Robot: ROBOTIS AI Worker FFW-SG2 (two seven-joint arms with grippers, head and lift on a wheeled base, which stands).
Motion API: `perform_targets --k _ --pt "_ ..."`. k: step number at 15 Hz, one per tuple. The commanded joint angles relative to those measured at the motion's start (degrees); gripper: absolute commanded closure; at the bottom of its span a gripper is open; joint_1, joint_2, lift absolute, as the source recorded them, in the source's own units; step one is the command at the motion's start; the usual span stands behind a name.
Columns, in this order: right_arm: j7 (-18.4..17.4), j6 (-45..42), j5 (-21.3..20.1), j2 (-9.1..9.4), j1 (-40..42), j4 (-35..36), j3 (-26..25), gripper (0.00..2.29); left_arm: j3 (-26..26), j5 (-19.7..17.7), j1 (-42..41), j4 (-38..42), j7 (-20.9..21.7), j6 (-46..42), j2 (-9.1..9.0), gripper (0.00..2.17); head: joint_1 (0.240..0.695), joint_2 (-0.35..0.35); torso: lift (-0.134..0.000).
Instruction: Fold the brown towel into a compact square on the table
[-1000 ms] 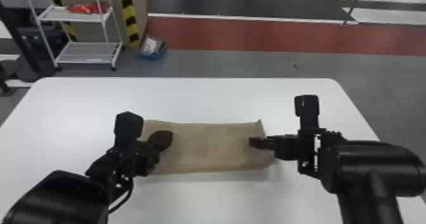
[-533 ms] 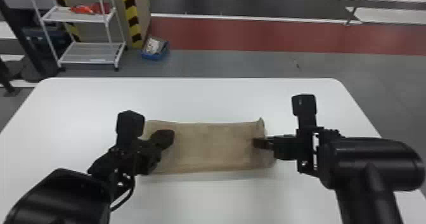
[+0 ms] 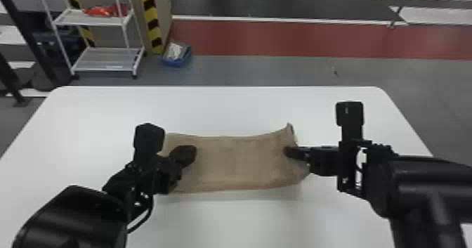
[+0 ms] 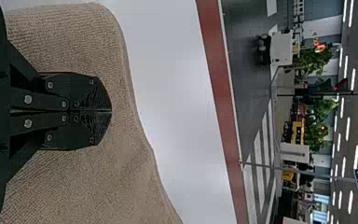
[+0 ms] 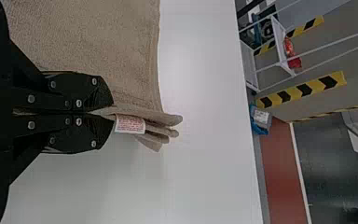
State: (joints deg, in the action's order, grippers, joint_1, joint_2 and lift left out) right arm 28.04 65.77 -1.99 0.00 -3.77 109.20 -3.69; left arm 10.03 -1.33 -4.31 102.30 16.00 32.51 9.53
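The brown towel (image 3: 238,163) lies as a wide folded strip on the white table, its right end raised a little. My left gripper (image 3: 189,156) is over the towel's left part, fingers together; in the left wrist view that gripper (image 4: 111,112) is shut above the brown cloth (image 4: 88,186), with no cloth seen between the tips. At the right end is my right gripper (image 3: 288,153). In the right wrist view the right gripper (image 5: 112,113) is shut on the towel's edge, where layered folds (image 5: 158,122) and a white label (image 5: 130,124) stick out past the tips.
The white table (image 3: 224,106) extends around the towel on every side. Beyond its back edge stand a white shelf rack (image 3: 105,59) and a blue bin (image 3: 177,56) on the floor.
My right gripper has shifted slightly to the right and up, and the towel's far right corner stands higher. My left gripper is nearly where it was.
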Motion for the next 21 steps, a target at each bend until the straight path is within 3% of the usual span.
perform_targets --k 1,4,10,15,18,21 --pt "0.00 0.11 2.52 0.05 1.22 3.39 -0.88 1.32 0.35 0.27 0.09 -0.08 -0.01 0.33 -0.30 2.10 0.695 -0.038 -0.124" --pt "0.35 3.10 7.62 0.05 1.75 6.29 -2.37 1.32 0.96 0.36 0.45 -0.44 -0.01 1.03 -0.56 2.10 0.695 -0.037 -0.124" --pt "-0.97 3.98 13.15 0.05 1.84 7.96 -1.32 1.32 5.97 -2.19 1.06 -1.67 0.08 2.26 -1.27 2.10 0.695 -0.048 -0.124" --pt "-1.49 4.51 15.09 0.05 2.10 10.15 -3.43 1.32 -0.09 -5.70 -1.58 4.93 2.01 2.79 -0.65 2.09 0.695 -0.059 -0.124" --pt "-1.49 5.38 16.58 0.05 2.54 10.68 -5.19 1.32 -6.25 -5.88 -1.75 5.72 4.56 6.66 -0.56 2.09 0.695 -0.039 -0.124" --pt "-1.40 5.38 16.49 0.05 1.40 10.51 -5.80 1.32 -6.69 -4.30 -1.58 2.46 5.62 6.48 -0.12 2.10 0.695 0.006 -0.124"
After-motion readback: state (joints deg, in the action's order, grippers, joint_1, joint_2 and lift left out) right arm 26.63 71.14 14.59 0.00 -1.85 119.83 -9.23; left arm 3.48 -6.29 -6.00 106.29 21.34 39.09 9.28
